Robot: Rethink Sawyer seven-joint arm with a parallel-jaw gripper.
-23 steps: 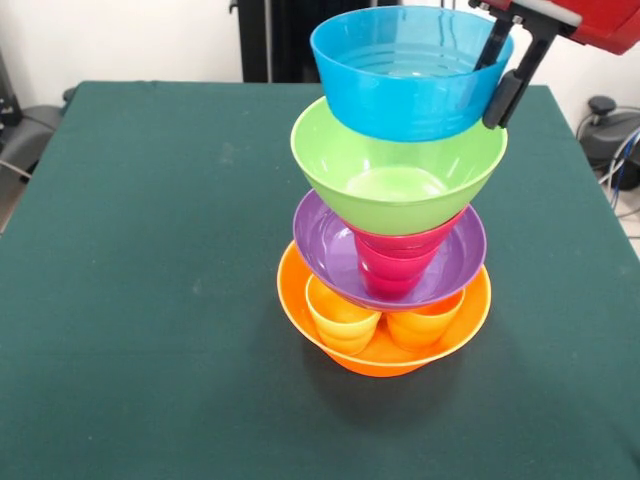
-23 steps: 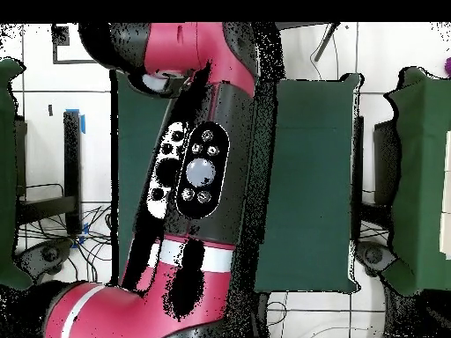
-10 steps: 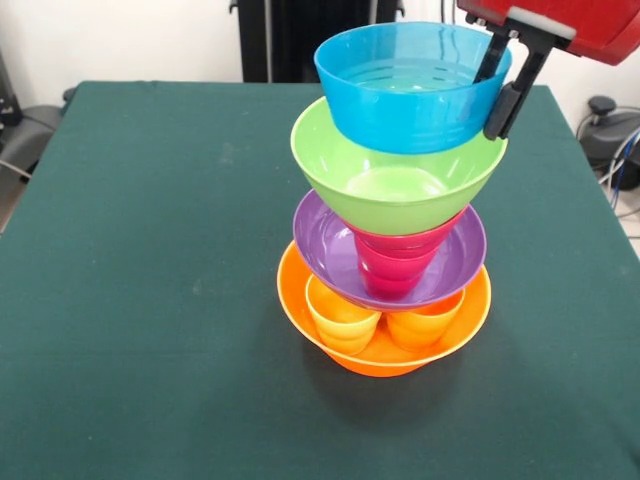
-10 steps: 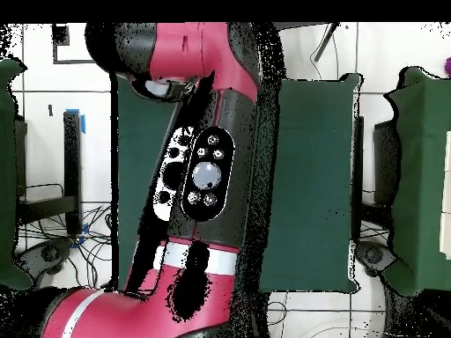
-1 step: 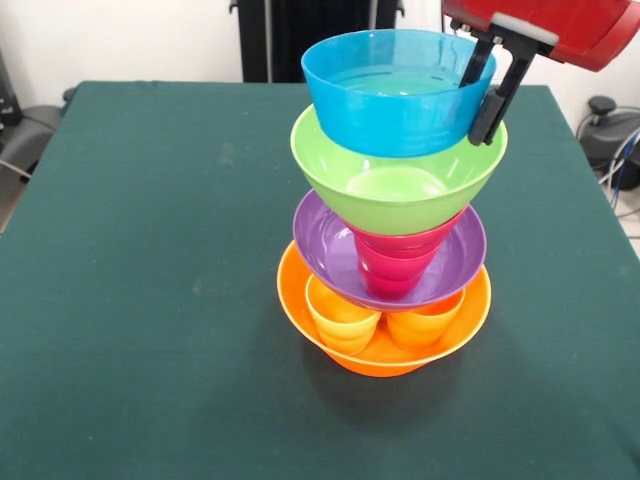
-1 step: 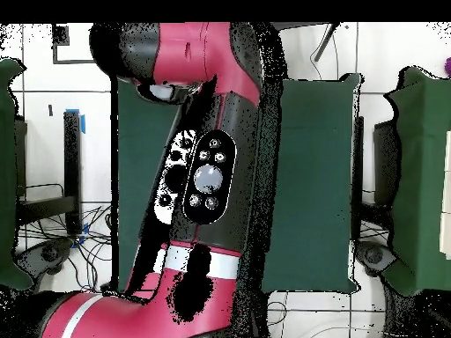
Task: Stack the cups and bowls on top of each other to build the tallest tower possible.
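Note:
The tower stands at mid-table in the front view. Its base is a big orange bowl (image 5: 380, 362) that holds a yellow cup (image 5: 343, 320) and an orange cup (image 5: 425, 325). A purple bowl (image 5: 328, 250) rests on them, with a red cup (image 5: 390, 270) inside it. A lime green bowl (image 5: 395, 190) sits on that. At the top, a light blue bowl (image 5: 390, 110) hangs low in the green bowl's mouth. My gripper (image 5: 472, 112) is shut on its right rim, one finger inside and one outside. Whether blue rests on green, I cannot tell. In the overhead view the arm (image 6: 207, 176) hides the tower.
The dark green table (image 5: 150, 300) spreads wide to the left of the tower and in front of it. Black equipment (image 5: 300, 30) stands behind the far edge. Cables and a grey base (image 5: 610, 130) lie off the table's right side.
The gripper has carried the light blue bowl a little to the left and slightly lower over the lime green bowl. The rest of the tower has not moved.

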